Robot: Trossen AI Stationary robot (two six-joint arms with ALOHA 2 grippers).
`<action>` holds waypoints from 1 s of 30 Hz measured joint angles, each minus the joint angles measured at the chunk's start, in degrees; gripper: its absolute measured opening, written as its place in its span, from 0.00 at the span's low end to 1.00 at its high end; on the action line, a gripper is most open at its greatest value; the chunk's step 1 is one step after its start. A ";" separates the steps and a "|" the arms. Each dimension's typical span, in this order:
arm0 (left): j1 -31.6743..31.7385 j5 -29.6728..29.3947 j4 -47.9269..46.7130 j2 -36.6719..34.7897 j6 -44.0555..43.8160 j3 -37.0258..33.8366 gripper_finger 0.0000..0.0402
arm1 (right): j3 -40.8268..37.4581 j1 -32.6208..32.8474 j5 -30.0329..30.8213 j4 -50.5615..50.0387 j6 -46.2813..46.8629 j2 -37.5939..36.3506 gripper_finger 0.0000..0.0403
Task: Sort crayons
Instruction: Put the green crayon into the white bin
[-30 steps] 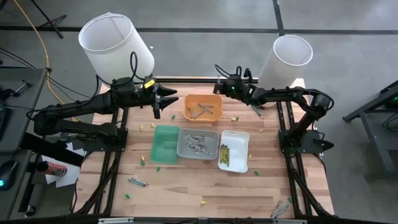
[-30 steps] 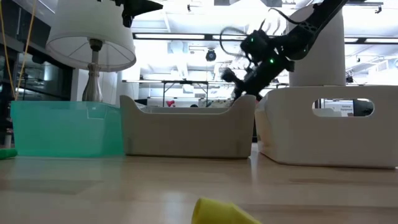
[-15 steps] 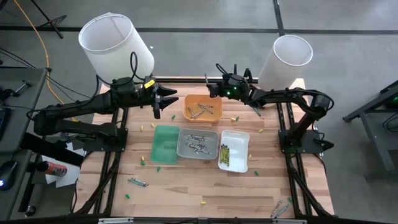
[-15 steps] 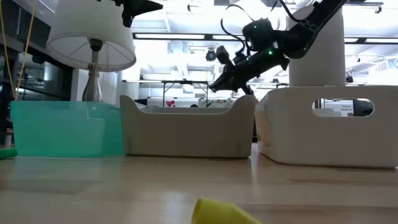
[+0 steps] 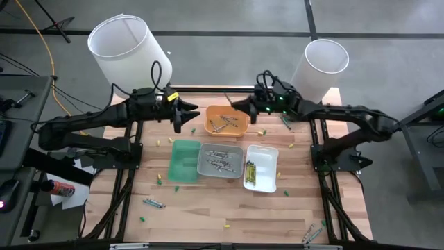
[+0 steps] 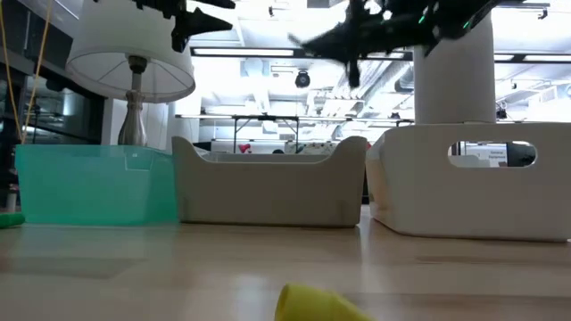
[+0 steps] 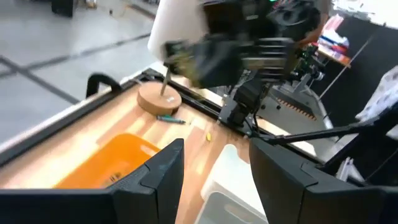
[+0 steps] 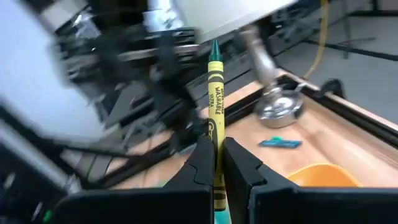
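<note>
Pinched between the fingers of your right claw (image 8: 214,163), the green crayon (image 8: 215,93) stands straight out ahead, gripped low on its wrap. Treat it as light, stiff, waxy and easy to snap; hold mid-body, gently. Below and just ahead sits the orange tray (image 5: 227,119). Farther off, your left claw (image 5: 193,112) hangs wide and empty. Beyond the crayon everything smears with motion.

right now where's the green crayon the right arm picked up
The green crayon is clamped nearly level in the right gripper, in the air at the far side of the table, high above the orange tray's far right corner.
</note>
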 joint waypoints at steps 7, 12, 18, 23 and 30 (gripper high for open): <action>-2.58 0.00 4.36 3.93 -10.59 0.00 0.42 | 0.00 9.11 0.79 -13.78 -8.70 -11.36 0.00; -7.60 0.00 17.57 8.20 -11.94 0.00 0.42 | 0.00 15.53 3.33 -13.98 -9.49 -15.19 0.00; -15.41 0.13 32.41 12.53 1.54 -0.01 0.42 | 0.00 23.21 12.44 -10.60 -9.52 -15.56 0.00; -20.17 -2.06 32.41 12.72 10.73 0.00 0.42 | 0.00 28.30 18.41 -2.20 -9.54 -12.20 0.00; -21.86 -11.51 28.37 10.77 21.46 -0.01 0.42 | 0.38 31.05 21.98 5.65 -12.47 -6.32 0.00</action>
